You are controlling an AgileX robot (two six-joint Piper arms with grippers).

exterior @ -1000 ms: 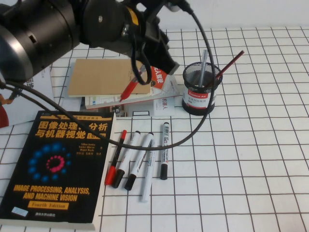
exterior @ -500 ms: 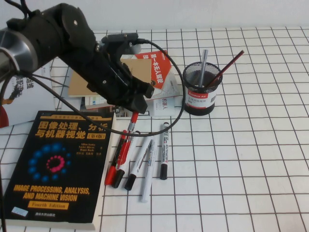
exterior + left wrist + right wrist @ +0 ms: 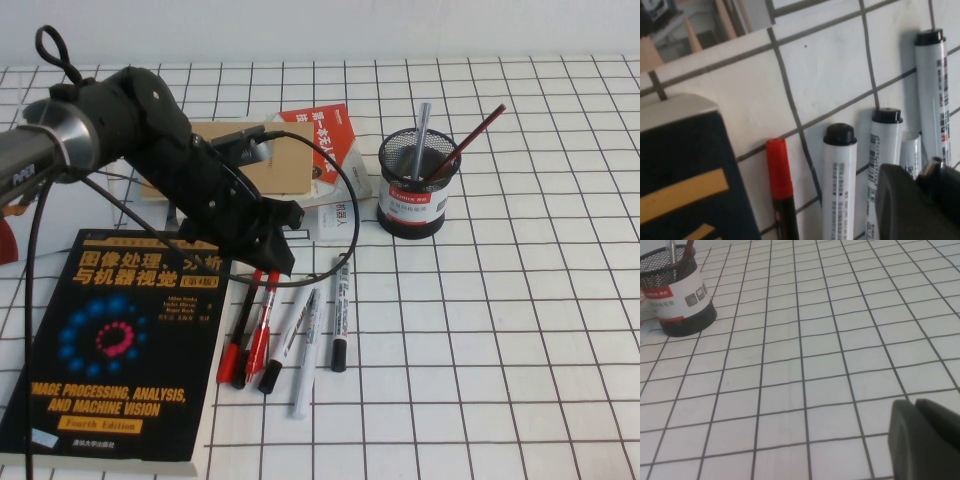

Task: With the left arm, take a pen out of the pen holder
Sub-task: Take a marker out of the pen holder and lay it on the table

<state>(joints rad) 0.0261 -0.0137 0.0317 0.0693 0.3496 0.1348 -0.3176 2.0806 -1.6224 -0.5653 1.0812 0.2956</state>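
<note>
Pinching red pen (image 3: 262, 330), left gripper (image 3: 272, 268) (right gripper (image 3: 914, 409) closed above table (image 3: 830, 340))

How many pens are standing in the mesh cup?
2. A silver pen stands upright in the cup; a dark red one leans right. Shorter ones may hide inside. Left end effector holds a red pen by the book; right end effector hovers over the table.

We see a black mesh pen holder (image 3: 676, 305), carrying a silver pen (image 3: 673, 249) and a red pencil (image 3: 688, 251), on the gridded table (image 3: 805, 365); the right gripper (image 3: 915, 409), jaws together, lies well apart from it.
</note>
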